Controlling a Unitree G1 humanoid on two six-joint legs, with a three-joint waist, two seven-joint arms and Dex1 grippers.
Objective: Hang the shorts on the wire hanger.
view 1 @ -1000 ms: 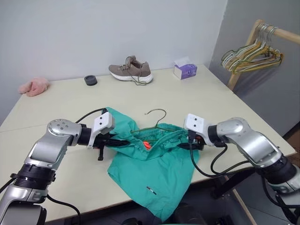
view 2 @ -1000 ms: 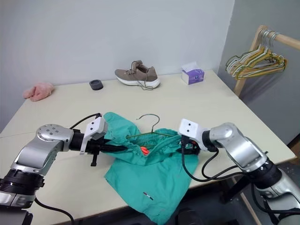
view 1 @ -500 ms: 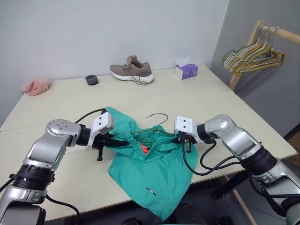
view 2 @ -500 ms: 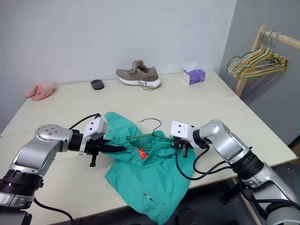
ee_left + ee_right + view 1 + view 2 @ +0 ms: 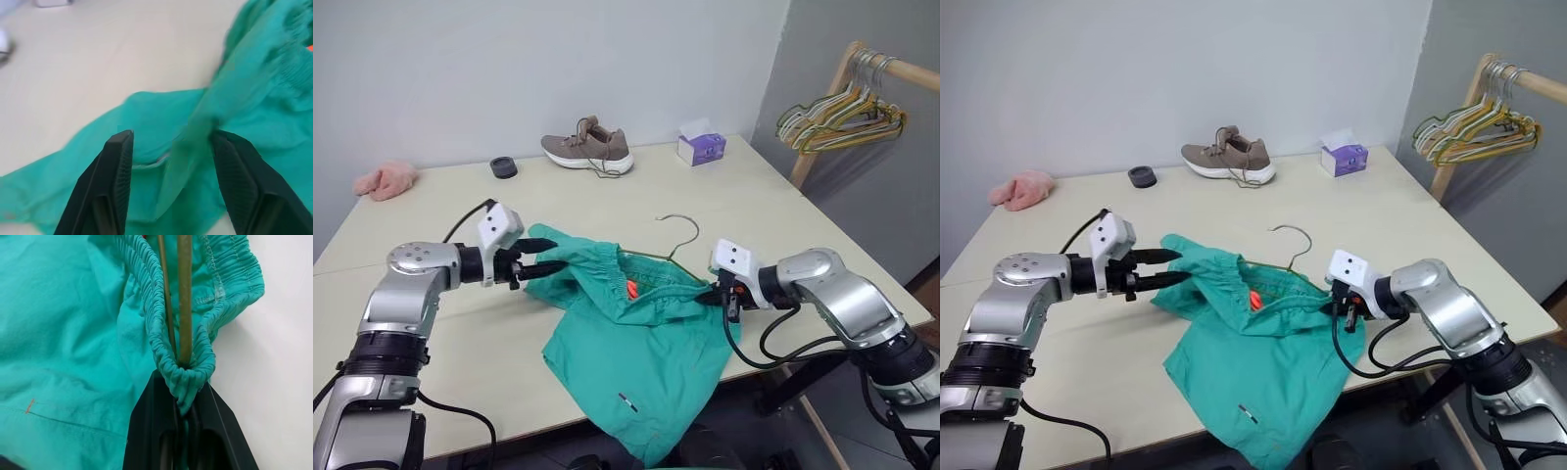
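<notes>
We see the right gripper (image 5: 182, 404) clenched on the shorts' (image 5: 636, 343) waistband and the wire hanger (image 5: 668, 257) corner over the table (image 5: 764, 206) — the left gripper (image 5: 540, 262) reaches level, fingers parted around a fold of the fabric

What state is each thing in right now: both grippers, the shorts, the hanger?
left gripper: fingers open, a fold of the cloth still between them.
right gripper: fingers shut on the waistband and wire together.
shorts: crumpled on the table, hem over the near edge.
wire hanger: inside the waistband, hook sticking out.
</notes>
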